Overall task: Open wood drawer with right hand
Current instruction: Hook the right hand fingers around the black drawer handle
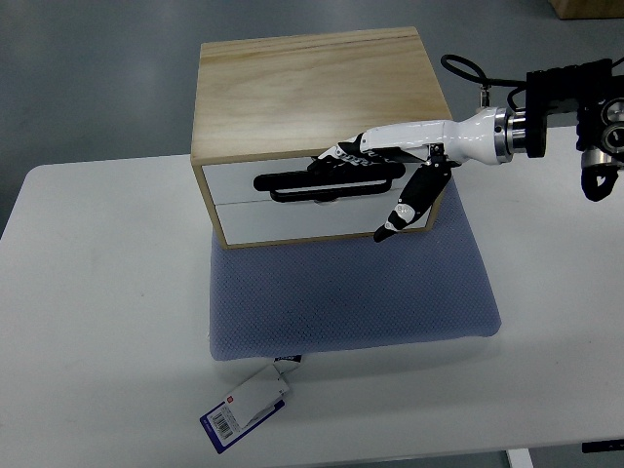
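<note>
A light wooden drawer box [312,88] stands on a blue-grey cushion [351,292]. Its front has two white drawer faces; the upper one carries a long black handle [292,183]. My right hand [366,161] reaches in from the right edge, white with black fingers. Its fingers [336,156] are curled over the right part of the handle, and the thumb [409,205] hangs down in front of the lower drawer face. The upper drawer looks flush with the box front. No left arm appears.
The cushion lies on a white table [97,322] and has a paper tag [244,409] at its front left corner. The right arm's black wrist and cable [565,107] hang over the table's right side. Grey floor lies beyond the table.
</note>
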Available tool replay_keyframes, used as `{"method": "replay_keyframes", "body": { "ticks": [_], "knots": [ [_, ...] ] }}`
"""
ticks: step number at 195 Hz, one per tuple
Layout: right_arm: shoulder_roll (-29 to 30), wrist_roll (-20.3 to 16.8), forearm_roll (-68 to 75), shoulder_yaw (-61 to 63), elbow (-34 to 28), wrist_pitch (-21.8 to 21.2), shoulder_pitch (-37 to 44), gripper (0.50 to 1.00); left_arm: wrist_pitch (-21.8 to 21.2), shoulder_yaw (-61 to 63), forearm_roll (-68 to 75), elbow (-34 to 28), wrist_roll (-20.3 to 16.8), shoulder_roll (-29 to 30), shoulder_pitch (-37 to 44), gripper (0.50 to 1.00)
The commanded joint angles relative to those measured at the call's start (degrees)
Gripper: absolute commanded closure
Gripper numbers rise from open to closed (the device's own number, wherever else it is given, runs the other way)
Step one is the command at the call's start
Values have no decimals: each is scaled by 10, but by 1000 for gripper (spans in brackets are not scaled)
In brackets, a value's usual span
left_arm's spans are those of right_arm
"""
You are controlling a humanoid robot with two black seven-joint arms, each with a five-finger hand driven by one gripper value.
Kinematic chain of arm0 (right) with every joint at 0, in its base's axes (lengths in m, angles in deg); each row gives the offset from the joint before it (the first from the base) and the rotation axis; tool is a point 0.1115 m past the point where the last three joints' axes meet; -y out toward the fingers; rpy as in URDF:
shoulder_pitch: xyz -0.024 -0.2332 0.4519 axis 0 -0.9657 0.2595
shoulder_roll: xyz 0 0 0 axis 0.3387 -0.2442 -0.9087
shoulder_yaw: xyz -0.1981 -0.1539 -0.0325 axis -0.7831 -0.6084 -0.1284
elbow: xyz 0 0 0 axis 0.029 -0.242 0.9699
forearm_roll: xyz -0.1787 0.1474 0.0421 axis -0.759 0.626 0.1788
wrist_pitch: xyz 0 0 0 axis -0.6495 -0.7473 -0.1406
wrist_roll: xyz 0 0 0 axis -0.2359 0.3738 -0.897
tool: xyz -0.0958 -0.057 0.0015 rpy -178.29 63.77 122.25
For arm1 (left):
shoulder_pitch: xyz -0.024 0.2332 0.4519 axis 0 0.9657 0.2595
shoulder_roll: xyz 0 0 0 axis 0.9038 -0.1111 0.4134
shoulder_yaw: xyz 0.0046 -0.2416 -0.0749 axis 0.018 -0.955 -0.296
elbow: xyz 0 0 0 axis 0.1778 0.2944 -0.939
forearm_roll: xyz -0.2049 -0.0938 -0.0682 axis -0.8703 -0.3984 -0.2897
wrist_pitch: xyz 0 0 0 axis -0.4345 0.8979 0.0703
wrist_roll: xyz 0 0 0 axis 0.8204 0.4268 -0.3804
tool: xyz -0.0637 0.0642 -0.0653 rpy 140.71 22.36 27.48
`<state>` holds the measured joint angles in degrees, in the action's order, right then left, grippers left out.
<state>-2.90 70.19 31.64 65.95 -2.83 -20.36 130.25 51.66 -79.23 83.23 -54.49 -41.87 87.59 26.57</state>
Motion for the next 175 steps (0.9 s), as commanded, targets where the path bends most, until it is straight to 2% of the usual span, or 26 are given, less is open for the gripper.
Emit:
{"method": "replay_keyframes", "body": {
  "ticks": [1,102,175],
  "knots": [
    [8,0,-2,-1,14,0,2,564,0,0,0,1,0,0,0,500],
    [36,0,-16,-15,63,0,0,562,0,0,0,0,0,0,0,500],
    [40,0,-16,-28,67,0,0,564,0,0,0,0,0,0,0,500]
  ]
}}
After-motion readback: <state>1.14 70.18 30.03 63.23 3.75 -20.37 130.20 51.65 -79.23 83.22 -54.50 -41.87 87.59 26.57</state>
